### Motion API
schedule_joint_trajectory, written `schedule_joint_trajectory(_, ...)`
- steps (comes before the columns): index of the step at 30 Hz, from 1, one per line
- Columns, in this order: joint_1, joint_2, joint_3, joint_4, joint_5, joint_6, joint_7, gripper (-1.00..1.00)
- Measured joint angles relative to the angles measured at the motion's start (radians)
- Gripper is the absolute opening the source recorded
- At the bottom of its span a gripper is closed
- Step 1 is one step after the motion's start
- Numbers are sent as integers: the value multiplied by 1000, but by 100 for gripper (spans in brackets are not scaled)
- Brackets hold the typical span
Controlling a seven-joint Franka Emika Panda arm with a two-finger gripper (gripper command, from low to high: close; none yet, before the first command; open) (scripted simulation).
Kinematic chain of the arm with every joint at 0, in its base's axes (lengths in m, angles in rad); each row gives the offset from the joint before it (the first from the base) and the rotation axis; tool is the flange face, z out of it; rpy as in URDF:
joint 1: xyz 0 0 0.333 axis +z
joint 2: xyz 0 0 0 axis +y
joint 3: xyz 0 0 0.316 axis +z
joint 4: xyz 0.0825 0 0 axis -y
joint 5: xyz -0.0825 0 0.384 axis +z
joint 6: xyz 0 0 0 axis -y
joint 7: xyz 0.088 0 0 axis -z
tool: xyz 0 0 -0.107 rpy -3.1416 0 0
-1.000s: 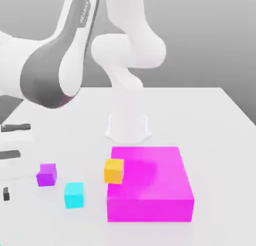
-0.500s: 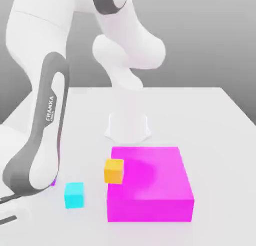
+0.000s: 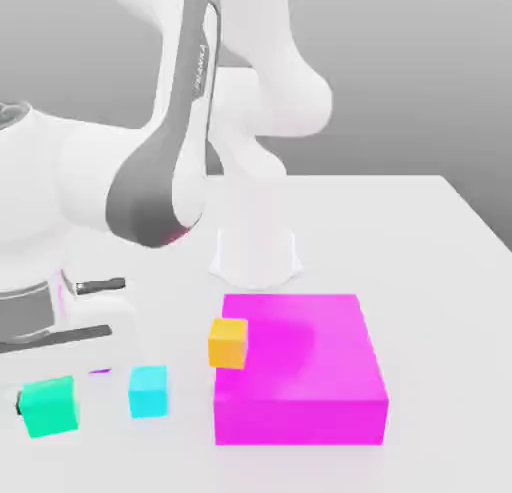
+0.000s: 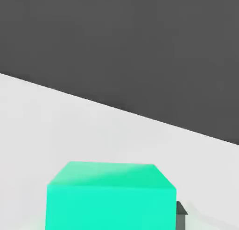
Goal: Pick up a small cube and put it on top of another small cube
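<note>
Green cube [image 3: 49, 406]: sits low at the exterior view's left, at the front part of the counter [image 3: 420, 241], just beside the light blue cube [image 3: 148, 390]. In the hand view it is close up [image 4: 111, 196].
Look: bright green, flat sides, sharp corners, small like the other cubes.
Hand [image 3: 20, 405]: closed tight on the green cube, with a dark finger [image 4: 181, 214] touching its side.
Orange cube [image 3: 228, 342]: on top of the big pink block [image 3: 300, 371].
Open room: lots of bare white counter behind the pink block and toward the exterior view's right edge.
Tight spots: the light blue cube is near the green cube; the pink block stands farther off.
Writing: "FRANKA" on the grey part of the arm [image 3: 165, 181].
</note>
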Motion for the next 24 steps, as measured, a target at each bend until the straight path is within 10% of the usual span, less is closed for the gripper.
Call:
schedule_joint_trajectory(15, 67, -537, 155, -468, -36, -62, 651, -100)
schedule_joint_trajectory(20, 69, -419, 166, -527, -26, 115, 678, -100)
schedule_joint_trajectory(21, 70, -390, 165, -534, -26, 151, 679, 100)
schedule_joint_trajectory(24, 70, -390, 165, -534, -26, 151, 679, 100)
